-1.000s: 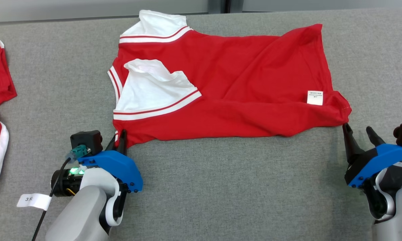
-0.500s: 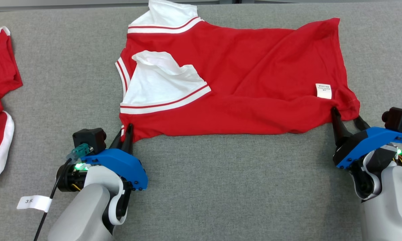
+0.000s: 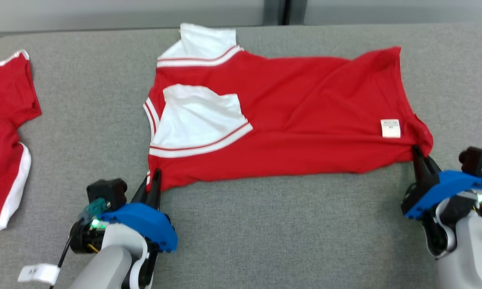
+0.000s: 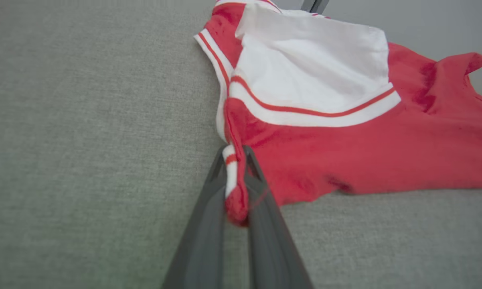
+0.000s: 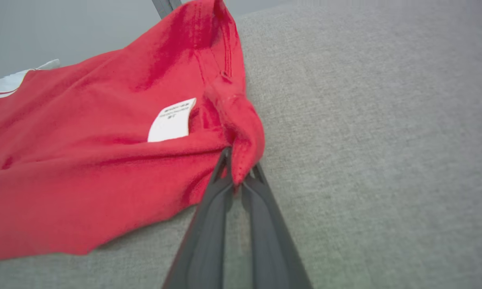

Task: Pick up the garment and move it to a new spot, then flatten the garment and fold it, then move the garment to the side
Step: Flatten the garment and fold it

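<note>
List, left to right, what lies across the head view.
Second red garment → left gripper → red shirt, pinched at both near corners → right gripper.

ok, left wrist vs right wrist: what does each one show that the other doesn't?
Left wrist: the left gripper shut on the white-striped corner of the shirt. Right wrist: the right gripper shut on a plain red corner, the white label just beside it. Both: the red shirt on the grey cloth, with white sleeve showing, large in left wrist, a sliver in right wrist.
</note>
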